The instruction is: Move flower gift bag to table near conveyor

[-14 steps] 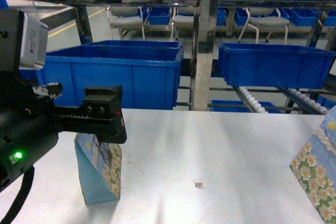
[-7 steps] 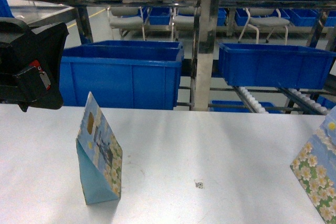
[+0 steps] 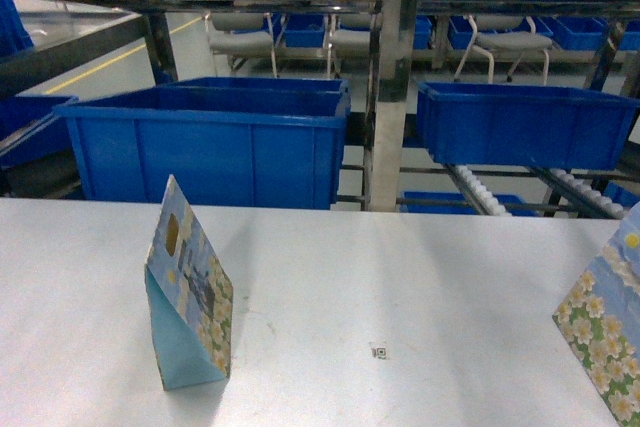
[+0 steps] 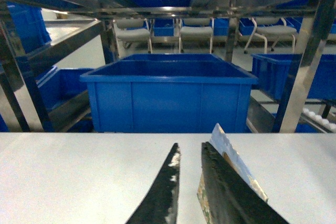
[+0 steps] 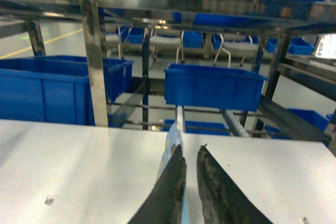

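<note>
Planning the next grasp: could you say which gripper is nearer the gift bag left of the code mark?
Left. The left gripper is well back from the gift bag, out of the head view; the right gripper is on the other bag's side, also well back.

An industrial warehouse or factory floor is shown. Stainless-steel conveyor racking [image 3: 385,97] with white roller tracks [image 3: 478,190] is loaded with blue plastic bins [image 3: 210,142]. A yellow floor line [image 3: 120,52] and grey chairs [image 3: 240,37] are seen beyond the white table [image 3: 420,287].
</note>
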You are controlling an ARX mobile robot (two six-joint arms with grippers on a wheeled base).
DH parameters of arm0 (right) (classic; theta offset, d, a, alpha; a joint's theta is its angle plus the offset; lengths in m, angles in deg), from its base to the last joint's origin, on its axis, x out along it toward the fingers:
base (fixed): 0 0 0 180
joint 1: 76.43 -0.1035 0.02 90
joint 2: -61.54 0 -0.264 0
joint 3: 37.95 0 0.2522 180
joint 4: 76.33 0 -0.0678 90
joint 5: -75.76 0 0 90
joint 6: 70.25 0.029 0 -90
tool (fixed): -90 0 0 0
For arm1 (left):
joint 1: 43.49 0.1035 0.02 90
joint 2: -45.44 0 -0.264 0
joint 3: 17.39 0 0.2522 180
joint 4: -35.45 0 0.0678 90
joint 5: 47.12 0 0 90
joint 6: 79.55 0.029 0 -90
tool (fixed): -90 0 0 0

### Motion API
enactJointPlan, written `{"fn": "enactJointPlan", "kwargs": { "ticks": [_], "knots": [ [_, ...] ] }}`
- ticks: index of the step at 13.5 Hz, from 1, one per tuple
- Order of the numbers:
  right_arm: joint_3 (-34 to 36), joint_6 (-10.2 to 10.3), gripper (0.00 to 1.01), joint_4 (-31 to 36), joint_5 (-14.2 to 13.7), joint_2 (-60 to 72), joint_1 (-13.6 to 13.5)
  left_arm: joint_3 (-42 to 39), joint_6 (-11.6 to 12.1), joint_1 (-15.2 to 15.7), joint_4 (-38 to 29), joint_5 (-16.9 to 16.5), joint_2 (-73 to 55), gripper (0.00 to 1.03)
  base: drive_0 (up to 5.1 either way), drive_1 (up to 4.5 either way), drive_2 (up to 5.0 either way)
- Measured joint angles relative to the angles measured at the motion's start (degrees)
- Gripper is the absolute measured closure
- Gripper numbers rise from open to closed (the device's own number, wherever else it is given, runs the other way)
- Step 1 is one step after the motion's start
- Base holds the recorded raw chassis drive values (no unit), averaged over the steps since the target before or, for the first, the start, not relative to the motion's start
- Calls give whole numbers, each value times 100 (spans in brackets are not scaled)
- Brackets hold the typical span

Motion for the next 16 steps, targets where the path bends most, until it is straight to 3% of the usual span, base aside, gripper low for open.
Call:
{"fn": "enactJointPlan", "kwargs": {
  "ticks": [1, 4, 6, 8, 16],
  "knots": [
    [0, 4, 97, -44, -2, 11, 0, -22, -4, 114, 219, -105, 343, 100, 0, 0, 0],
    [0, 7, 99, -50, 0, 13, 0, -247, -26, 415, 1169, -415, 1440, 101, 0, 0, 0],
    [0, 7, 99, -48, -4, 13, 0, -260, -28, 986, 1762, -935, 2105, 101, 0, 0, 0],
    [0, 7, 99, -50, -2, 13, 0, -262, -28, 981, 2962, -1008, 3410, 101, 0, 0, 0],
    [0, 7, 99, -50, -2, 13, 0, -262, -28, 981, 4048, -1005, 4524, 101, 0, 0, 0]
  ]
}}
